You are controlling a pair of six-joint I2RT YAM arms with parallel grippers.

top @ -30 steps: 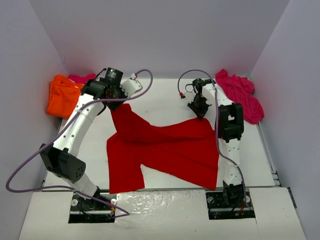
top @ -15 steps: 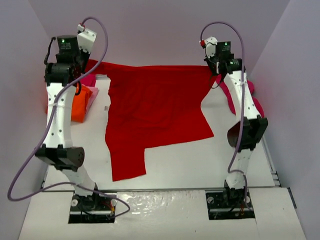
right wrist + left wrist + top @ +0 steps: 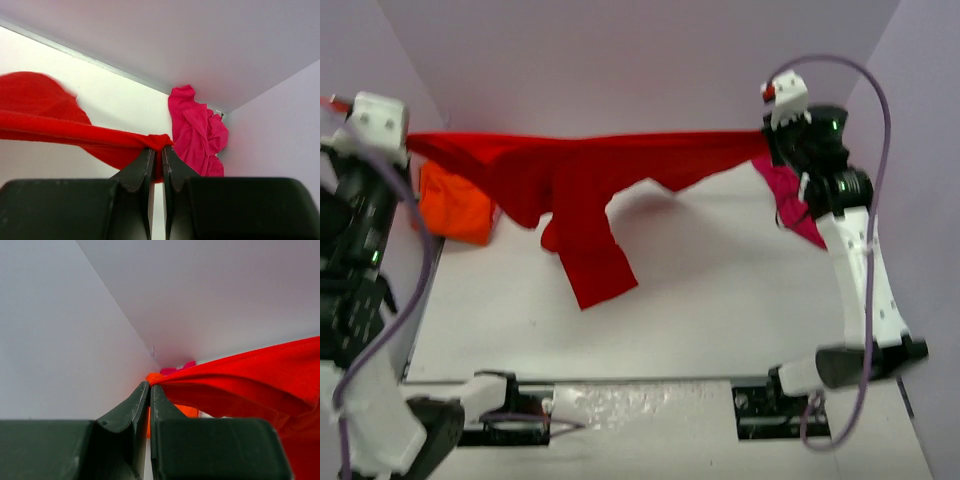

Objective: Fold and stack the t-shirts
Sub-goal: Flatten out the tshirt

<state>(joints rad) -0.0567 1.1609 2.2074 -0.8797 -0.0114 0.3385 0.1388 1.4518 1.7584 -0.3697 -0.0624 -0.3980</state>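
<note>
A red t-shirt (image 3: 590, 175) hangs stretched in the air across the back of the table, its lower part drooping toward the table. My left gripper (image 3: 408, 142) is shut on its left end, which shows in the left wrist view (image 3: 240, 382). My right gripper (image 3: 767, 140) is shut on its right end, bunched at the jaws in the right wrist view (image 3: 159, 141). An orange t-shirt (image 3: 455, 205) lies folded at the back left, under the red one. A magenta t-shirt (image 3: 790, 200) lies crumpled at the back right, below my right gripper, and shows in the right wrist view (image 3: 195, 132).
White walls close in the table at the back and both sides. The white table top (image 3: 700, 300) lies below the shirt. The arm bases (image 3: 650, 410) sit at the near edge.
</note>
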